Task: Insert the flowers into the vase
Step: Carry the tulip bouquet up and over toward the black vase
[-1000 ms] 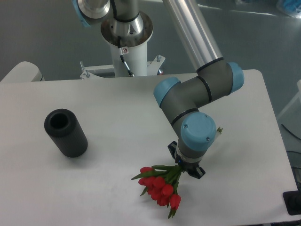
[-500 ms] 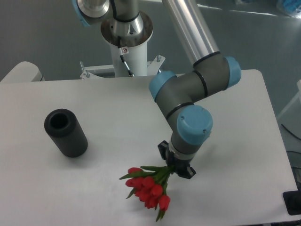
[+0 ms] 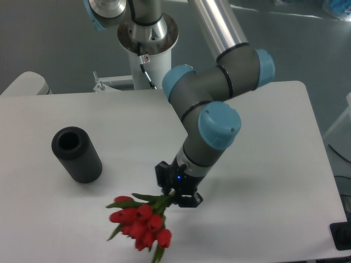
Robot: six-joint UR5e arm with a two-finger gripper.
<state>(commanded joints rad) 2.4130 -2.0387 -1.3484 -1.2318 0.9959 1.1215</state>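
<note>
The flowers (image 3: 140,222), a bunch of red tulip buds with green stems and leaves, hang near the table's front edge. Their stems run up to my gripper (image 3: 174,192), which is shut on them, with the buds pointing down and to the left. The vase (image 3: 76,154) is a matte black cylinder at the left of the table, its round hole facing up and toward the back. It stands apart from the flowers, up and to their left.
The arm's grey and blue joints (image 3: 218,124) reach over the middle of the white table (image 3: 285,181). The robot's base column (image 3: 148,38) stands at the back edge. The table's front edge runs just below the flowers.
The arm has swung to the left, carrying the flowers leftward along the table's front toward the vase. The vase has not moved.
</note>
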